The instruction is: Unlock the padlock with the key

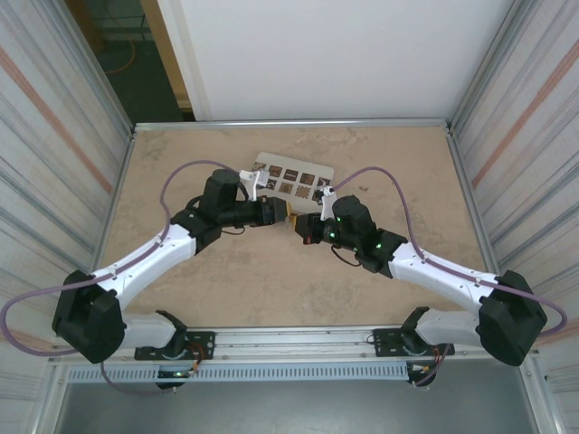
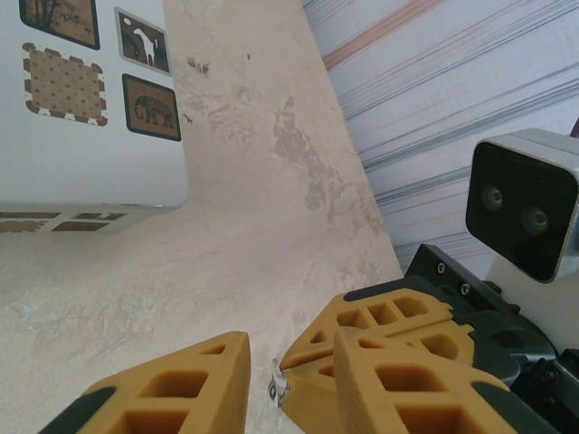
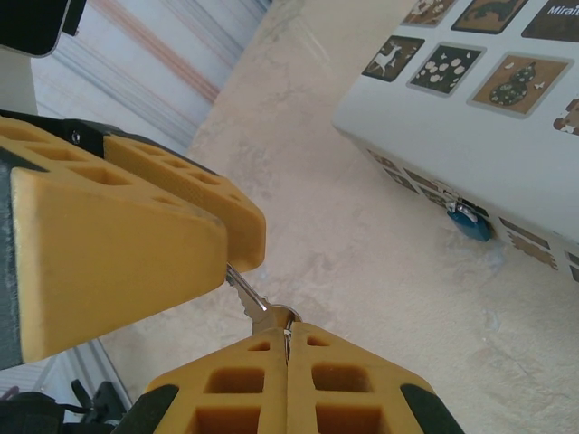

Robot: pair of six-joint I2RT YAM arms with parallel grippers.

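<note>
In the right wrist view my right gripper [image 3: 288,333] is shut on the head of the key [image 3: 249,297]. Its silver blade points up and left into the gap between the left gripper's yellow fingers [image 3: 118,262]. In the left wrist view my left gripper [image 2: 294,348] stands open, its jaws narrow, with a gap on either side of the key's tip [image 2: 278,389]. The right gripper's fingers [image 2: 375,321] stay outside them. The padlock [image 3: 470,221], small with a blue end, hangs on the side of the white box [image 3: 452,127]. From above, both grippers [image 1: 282,214] [image 1: 301,226] meet tip to tip mid-table.
The white box [image 1: 294,176] with dark picture tags lies flat just behind the grippers. Striped cloth walls [image 1: 54,136] enclose the table on the left and right. Purple cables [image 1: 181,176] loop over both arms. Bare tabletop [image 1: 271,280] lies in front of the grippers.
</note>
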